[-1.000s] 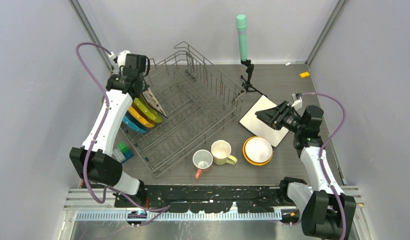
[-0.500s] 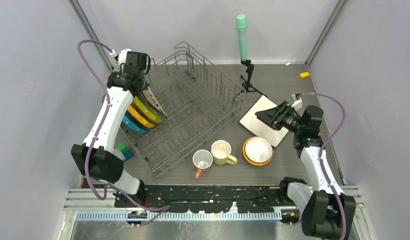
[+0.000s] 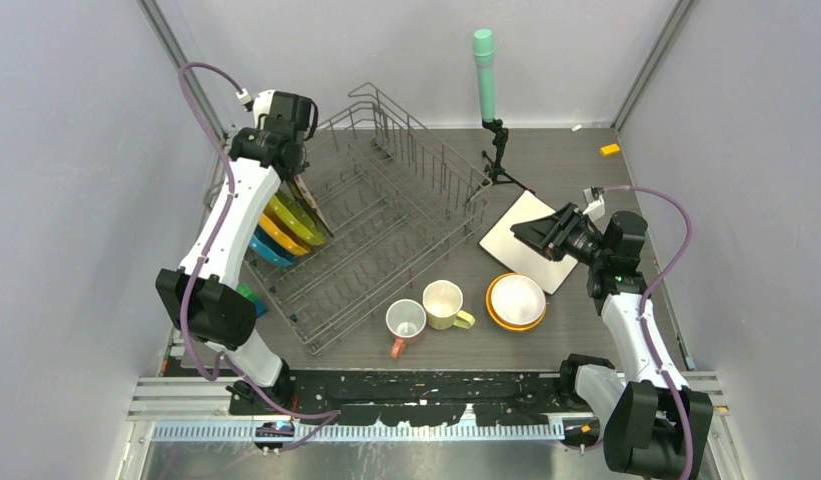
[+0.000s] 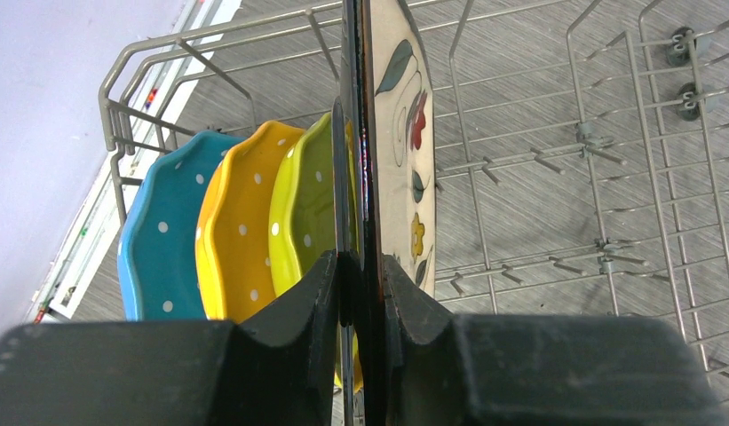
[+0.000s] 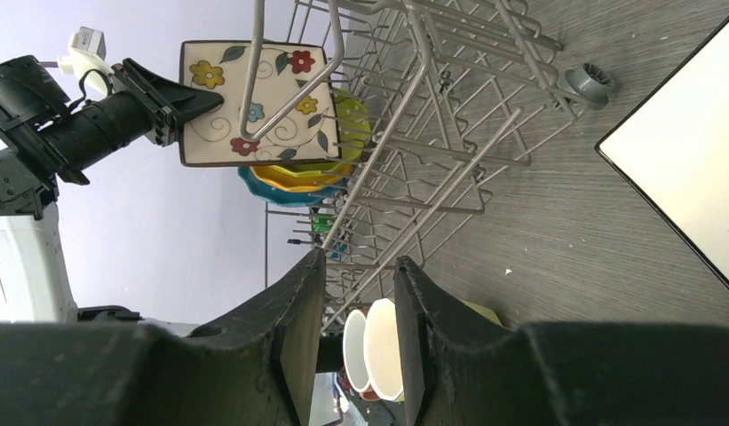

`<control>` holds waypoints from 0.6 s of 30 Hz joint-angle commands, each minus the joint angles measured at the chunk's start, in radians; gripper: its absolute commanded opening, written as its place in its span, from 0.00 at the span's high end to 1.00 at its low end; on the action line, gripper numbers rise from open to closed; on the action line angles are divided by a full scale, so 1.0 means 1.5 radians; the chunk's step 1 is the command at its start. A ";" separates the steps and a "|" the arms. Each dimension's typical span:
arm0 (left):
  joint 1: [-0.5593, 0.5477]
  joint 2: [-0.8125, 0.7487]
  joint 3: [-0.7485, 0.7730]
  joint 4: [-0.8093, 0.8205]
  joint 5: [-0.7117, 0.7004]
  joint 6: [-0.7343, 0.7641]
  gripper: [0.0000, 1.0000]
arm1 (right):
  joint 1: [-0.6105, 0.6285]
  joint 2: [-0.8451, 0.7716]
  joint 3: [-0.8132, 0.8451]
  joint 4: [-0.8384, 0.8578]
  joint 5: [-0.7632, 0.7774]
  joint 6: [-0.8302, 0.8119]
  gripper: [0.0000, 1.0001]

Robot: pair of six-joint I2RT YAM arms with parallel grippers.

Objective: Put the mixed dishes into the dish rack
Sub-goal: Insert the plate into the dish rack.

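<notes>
My left gripper [image 3: 292,178] is shut on the top edge of a square floral plate [image 3: 312,207] and holds it upright in the dish rack [image 3: 386,230], beside the yellow-green [image 3: 297,222], orange [image 3: 279,233] and blue [image 3: 265,250] dotted plates. In the left wrist view the fingers [image 4: 360,266] pinch the floral plate [image 4: 403,133]. My right gripper [image 3: 517,232] is open and empty over the white square plate [image 3: 531,262]. A pink mug [image 3: 405,320], a pale-yellow mug [image 3: 443,303] and a white bowl [image 3: 518,297] in an orange bowl [image 3: 493,313] stand on the table.
A green-topped cylinder on a black tripod [image 3: 484,70] stands behind the rack's right end. A small blue-green box [image 3: 250,297] lies left of the rack, partly behind my left arm. A small orange block [image 3: 610,149] lies at the far right.
My left arm has shifted its wrist slightly to the right with the floral plate still gripped in the rack. The right arm has not moved.
</notes>
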 commanded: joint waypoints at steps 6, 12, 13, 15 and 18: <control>-0.020 0.017 0.052 0.090 0.022 -0.029 1.00 | 0.004 0.000 0.021 0.021 -0.002 -0.015 0.60; -0.019 0.008 0.057 0.089 0.034 -0.030 1.00 | 0.004 0.004 0.018 0.024 -0.003 -0.016 0.60; -0.019 0.003 0.058 0.091 0.034 -0.029 1.00 | 0.004 0.005 0.017 0.024 -0.003 -0.016 0.60; -0.019 -0.001 0.063 0.091 0.032 -0.025 1.00 | 0.004 0.004 0.016 0.024 -0.002 -0.016 0.60; -0.019 -0.001 0.065 0.084 0.023 -0.017 1.00 | 0.004 0.007 0.016 0.026 -0.002 -0.016 0.60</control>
